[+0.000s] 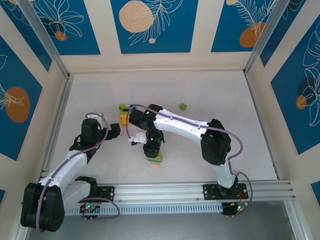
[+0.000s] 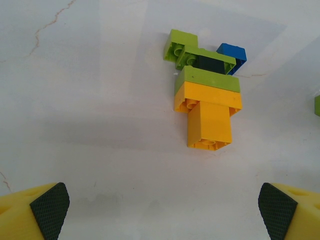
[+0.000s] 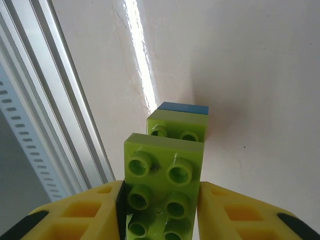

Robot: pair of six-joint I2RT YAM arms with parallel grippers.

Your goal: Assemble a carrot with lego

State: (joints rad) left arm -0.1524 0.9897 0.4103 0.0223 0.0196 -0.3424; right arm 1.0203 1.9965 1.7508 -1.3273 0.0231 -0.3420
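A lego cluster lies flat on the white table: two orange bricks [image 2: 210, 120] joined to lime green ones [image 2: 207, 80], with a dark piece and a blue brick [image 2: 232, 52] behind. From above the cluster [image 1: 123, 115] sits just right of my left gripper [image 1: 112, 131]. That gripper [image 2: 162, 210] is open and empty, its pads [image 2: 50, 207] wide apart short of the cluster. My right gripper [image 1: 151, 149] points down near the front rail, shut on a long lime green brick [image 3: 162, 185]. That brick rests over a smaller lime brick [image 3: 180, 125] with a blue one [image 3: 182, 106] behind.
A loose lime brick [image 1: 183, 106] lies further back on the right. An aluminium rail [image 1: 200, 190] runs along the near edge, close beside the right gripper's brick stack [image 1: 156, 159]. Patterned walls enclose the table on three sides.
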